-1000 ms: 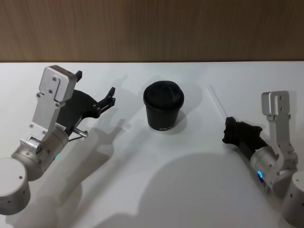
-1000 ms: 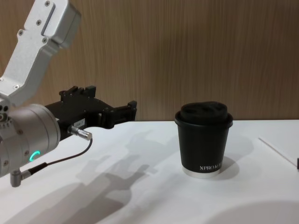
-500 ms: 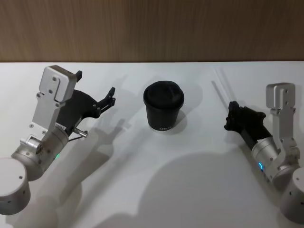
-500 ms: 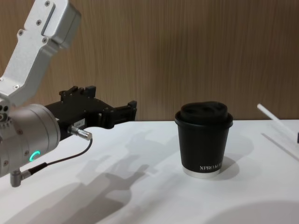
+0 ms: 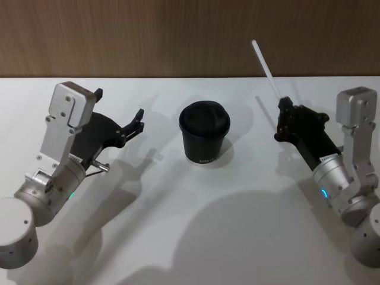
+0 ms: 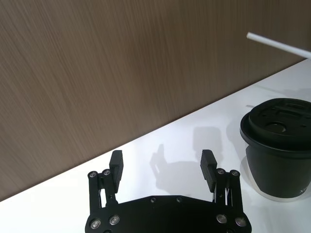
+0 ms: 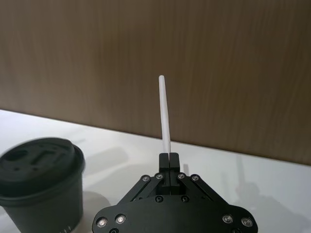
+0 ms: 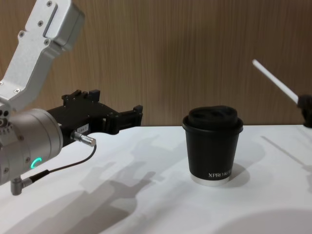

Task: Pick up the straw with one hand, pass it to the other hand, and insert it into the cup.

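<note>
The black lidded cup stands upright mid-table, its lettering visible in the chest view. My right gripper hovers above the table to the cup's right and is shut on the lower end of the thin white straw. The straw rises steeply and tilts toward the cup side. In the right wrist view the jaws pinch the straw, with the cup off to one side. My left gripper is open and empty, held above the table left of the cup.
A white table carries only the cup. A wood-panel wall runs along its far edge. A thin black cable hangs from my left wrist.
My right gripper has lifted the straw off the table and swung it from lying flat to pointing steeply up. The left arm and the cup have not moved.
</note>
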